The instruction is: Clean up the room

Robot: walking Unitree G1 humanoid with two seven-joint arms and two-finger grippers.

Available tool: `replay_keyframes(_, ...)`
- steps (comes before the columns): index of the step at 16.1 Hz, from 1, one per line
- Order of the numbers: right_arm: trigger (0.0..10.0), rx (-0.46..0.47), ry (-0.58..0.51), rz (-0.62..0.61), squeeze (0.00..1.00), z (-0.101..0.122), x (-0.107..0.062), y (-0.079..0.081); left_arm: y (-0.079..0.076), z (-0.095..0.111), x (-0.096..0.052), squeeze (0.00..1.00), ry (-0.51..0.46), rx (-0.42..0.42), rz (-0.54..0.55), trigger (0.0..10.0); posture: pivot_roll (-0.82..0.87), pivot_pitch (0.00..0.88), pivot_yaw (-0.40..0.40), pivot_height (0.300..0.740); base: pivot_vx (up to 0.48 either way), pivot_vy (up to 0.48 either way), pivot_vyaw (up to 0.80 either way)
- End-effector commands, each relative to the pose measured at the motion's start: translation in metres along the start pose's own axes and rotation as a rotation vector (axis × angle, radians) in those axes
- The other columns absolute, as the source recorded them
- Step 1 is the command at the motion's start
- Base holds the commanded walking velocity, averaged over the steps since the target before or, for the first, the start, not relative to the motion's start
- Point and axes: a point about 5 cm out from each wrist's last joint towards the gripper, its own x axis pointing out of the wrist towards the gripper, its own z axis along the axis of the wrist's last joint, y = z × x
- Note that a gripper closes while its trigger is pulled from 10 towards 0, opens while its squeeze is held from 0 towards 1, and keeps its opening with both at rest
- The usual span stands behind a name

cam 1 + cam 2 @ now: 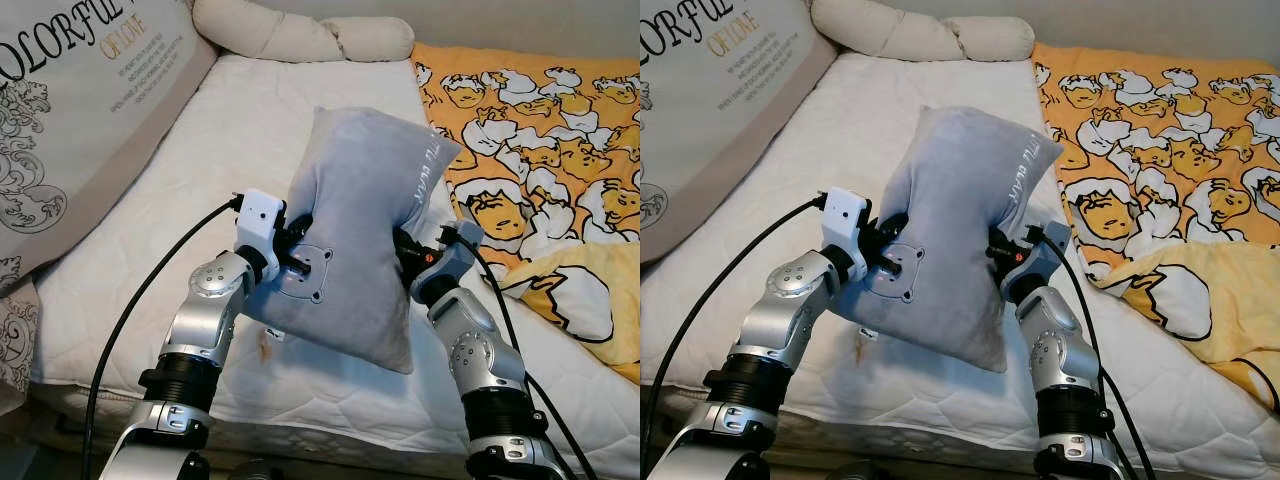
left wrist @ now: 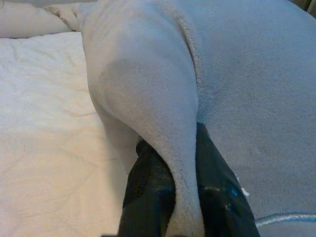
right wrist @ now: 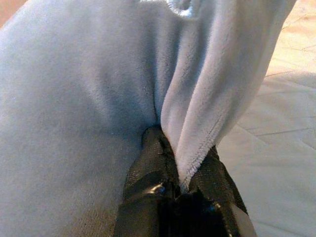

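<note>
A grey plush pillow (image 1: pixel 360 220) with pale lettering near its top corner is held up over the white mattress (image 1: pixel 200 150), tilted, one corner pointing down. My left gripper (image 1: pixel 298 255) is shut on a fold of the pillow's left edge; in the left wrist view its black fingers (image 2: pixel 148 192) pinch the grey seam (image 2: pixel 182 197). My right gripper (image 1: pixel 408 262) is shut on the pillow's right edge, and the right wrist view has its fingers (image 3: pixel 153 187) clamped on a fold (image 3: pixel 197 148).
A large printed cushion (image 1: pixel 70 120) leans along the left. A cream bolster (image 1: pixel 300 35) lies at the head of the bed. An orange cartoon-print blanket (image 1: pixel 540 150) covers the right side. The mattress's front edge runs just before my arms.
</note>
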Motion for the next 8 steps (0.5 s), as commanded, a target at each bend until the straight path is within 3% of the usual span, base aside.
replay_keyframes(1,10.0,-0.012,0.012,0.021,0.00,0.0013,0.0055,0.0082,-0.0003,0.0114,0.0032,0.00,-0.033,0.017,-0.001,10.0,0.04,0.000,0.012,0.740,0.000,0.345,0.00)
replay_keyframes(3,10.0,0.006,0.011,-0.001,0.00,0.0009,0.0063,0.0071,0.0006,0.0111,0.0021,0.00,-0.025,0.027,-0.001,10.0,0.04,0.000,0.011,0.740,0.000,0.373,0.00)
replay_keyframes(8,10.0,0.053,0.023,0.005,0.00,0.0012,0.0086,0.0069,0.0008,0.0133,0.0054,0.00,-0.011,0.080,-0.009,10.0,0.04,0.000,0.007,0.740,0.000,0.376,-0.47)
